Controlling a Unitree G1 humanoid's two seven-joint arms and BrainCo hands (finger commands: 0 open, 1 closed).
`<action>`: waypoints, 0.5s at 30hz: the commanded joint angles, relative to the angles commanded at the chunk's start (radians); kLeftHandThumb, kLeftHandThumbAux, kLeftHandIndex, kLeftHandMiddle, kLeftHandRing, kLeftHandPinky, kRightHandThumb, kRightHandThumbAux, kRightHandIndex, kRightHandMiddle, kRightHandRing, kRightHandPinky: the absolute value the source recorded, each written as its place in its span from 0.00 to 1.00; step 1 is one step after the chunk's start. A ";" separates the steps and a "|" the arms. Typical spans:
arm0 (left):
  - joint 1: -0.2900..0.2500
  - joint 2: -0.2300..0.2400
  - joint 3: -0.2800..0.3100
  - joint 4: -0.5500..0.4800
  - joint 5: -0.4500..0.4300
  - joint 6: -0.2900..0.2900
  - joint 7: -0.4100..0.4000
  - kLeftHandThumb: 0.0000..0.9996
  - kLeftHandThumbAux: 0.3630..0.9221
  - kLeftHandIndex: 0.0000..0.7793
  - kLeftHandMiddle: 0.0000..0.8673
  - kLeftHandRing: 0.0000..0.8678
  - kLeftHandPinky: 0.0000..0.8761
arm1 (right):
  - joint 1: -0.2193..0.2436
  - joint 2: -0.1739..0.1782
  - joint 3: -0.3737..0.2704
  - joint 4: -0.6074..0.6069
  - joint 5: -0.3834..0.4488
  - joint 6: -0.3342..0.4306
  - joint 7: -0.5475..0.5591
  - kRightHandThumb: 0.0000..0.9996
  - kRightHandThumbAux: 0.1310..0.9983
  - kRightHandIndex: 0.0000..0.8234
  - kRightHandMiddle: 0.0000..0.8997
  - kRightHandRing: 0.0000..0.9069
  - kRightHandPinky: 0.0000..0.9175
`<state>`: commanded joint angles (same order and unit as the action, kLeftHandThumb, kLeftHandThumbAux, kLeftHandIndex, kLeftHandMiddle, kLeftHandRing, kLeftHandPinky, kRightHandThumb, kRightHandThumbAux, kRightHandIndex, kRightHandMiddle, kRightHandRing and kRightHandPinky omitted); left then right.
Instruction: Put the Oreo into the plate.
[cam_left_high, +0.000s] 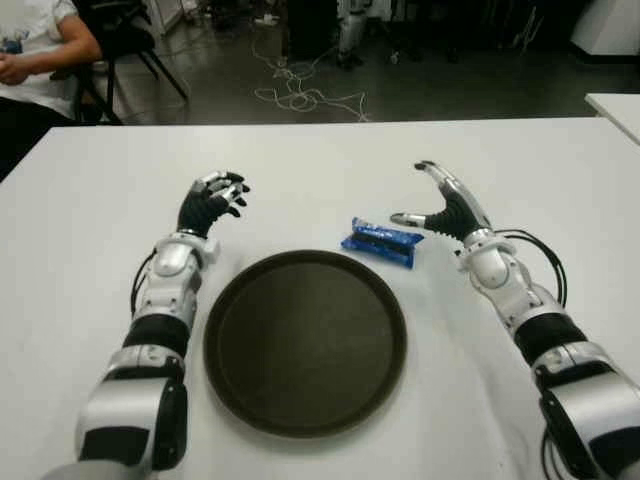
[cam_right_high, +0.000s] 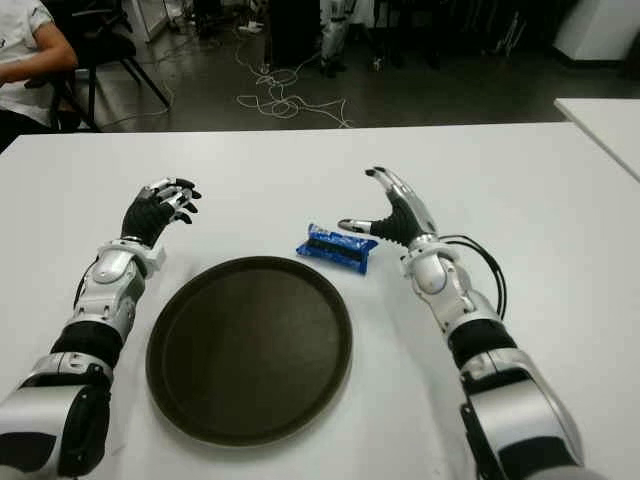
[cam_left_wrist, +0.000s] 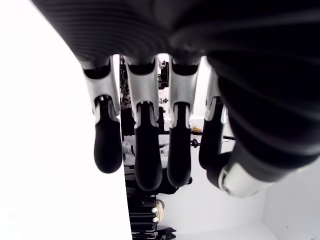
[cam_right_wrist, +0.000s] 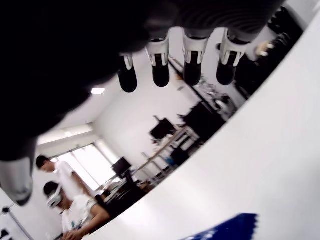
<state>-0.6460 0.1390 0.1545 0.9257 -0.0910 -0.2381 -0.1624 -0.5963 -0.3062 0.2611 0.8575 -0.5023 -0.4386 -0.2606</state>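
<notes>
— Where's the right hand (cam_left_high: 440, 205)?

— Just right of the Oreo (cam_left_high: 381, 241), fingers spread, thumb pointing at the pack, holding nothing.

— And the Oreo?

— Flat on the white counter (cam_left_high: 330, 165), just beyond the plate (cam_left_high: 222, 330) rim (outside it).

— The left hand (cam_left_high: 212, 205)?

— Left of the plate, fingers loose, empty.

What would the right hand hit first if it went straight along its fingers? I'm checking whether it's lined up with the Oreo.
Probably nothing: the open right hand points past the Oreo pack over bare table.
</notes>
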 joint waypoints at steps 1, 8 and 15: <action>0.001 0.000 0.000 -0.001 0.000 -0.001 0.001 0.83 0.55 0.54 0.54 0.59 0.64 | 0.005 -0.005 0.007 -0.010 -0.016 0.004 -0.010 0.00 0.49 0.00 0.00 0.00 0.04; -0.001 -0.002 0.003 0.004 0.001 -0.002 0.016 0.83 0.55 0.54 0.54 0.58 0.64 | 0.029 -0.019 0.065 -0.094 -0.125 0.102 -0.030 0.00 0.50 0.00 0.00 0.00 0.07; 0.000 -0.002 0.000 0.001 0.000 -0.007 0.012 0.83 0.55 0.54 0.54 0.59 0.66 | 0.050 -0.025 0.085 -0.155 -0.157 0.160 -0.011 0.00 0.51 0.00 0.00 0.01 0.09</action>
<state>-0.6455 0.1370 0.1549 0.9269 -0.0905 -0.2448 -0.1502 -0.5465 -0.3313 0.3459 0.7022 -0.6597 -0.2790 -0.2720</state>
